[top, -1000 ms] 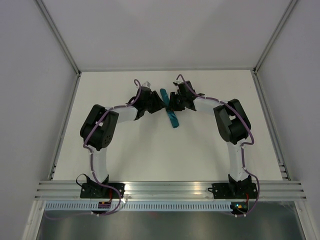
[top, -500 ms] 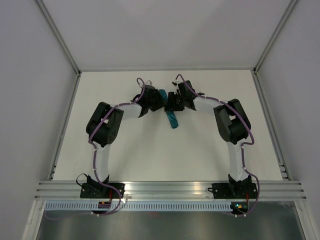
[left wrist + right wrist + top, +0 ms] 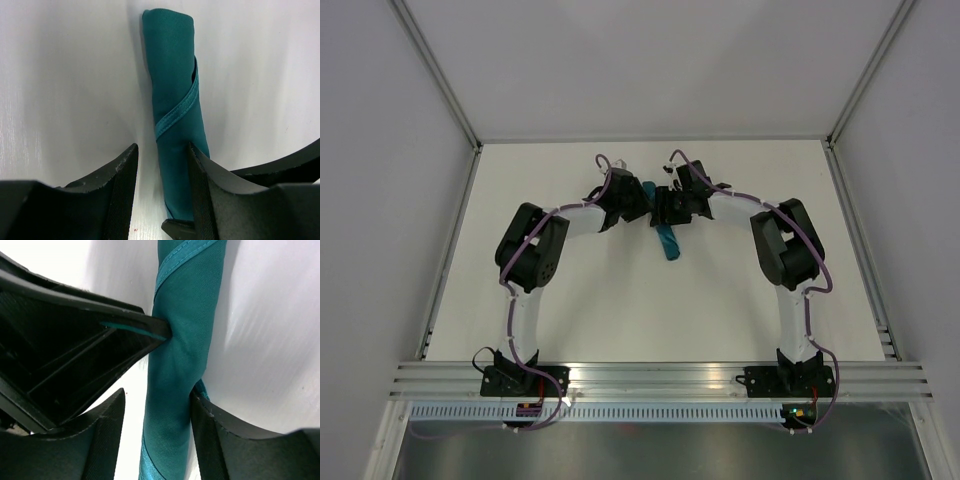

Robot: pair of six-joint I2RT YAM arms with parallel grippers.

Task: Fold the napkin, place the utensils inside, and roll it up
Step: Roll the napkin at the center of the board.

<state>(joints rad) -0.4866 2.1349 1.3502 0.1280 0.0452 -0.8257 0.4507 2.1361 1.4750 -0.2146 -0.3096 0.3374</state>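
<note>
**Left arm closes in on the roll**

In one second the left arm has swung inward, its elbow travelling right across the desk (image 3: 620, 310). The left claw (image 3: 161, 165) started just beside the far end of the napkin (image 3: 667, 243) and has slid up to it. The right claw (image 3: 156, 410) has edged slightly left, and the roll's near tip has crept a shade nearer.

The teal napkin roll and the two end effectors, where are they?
napkin (image 3: 175, 100), left wrist view, middle of the rolled cloth.
left end effector (image 3: 163, 147), left wrist view, midway between its fingertips.
right end effector (image 3: 155, 395), right wrist view, midway between its fingertips.
</note>
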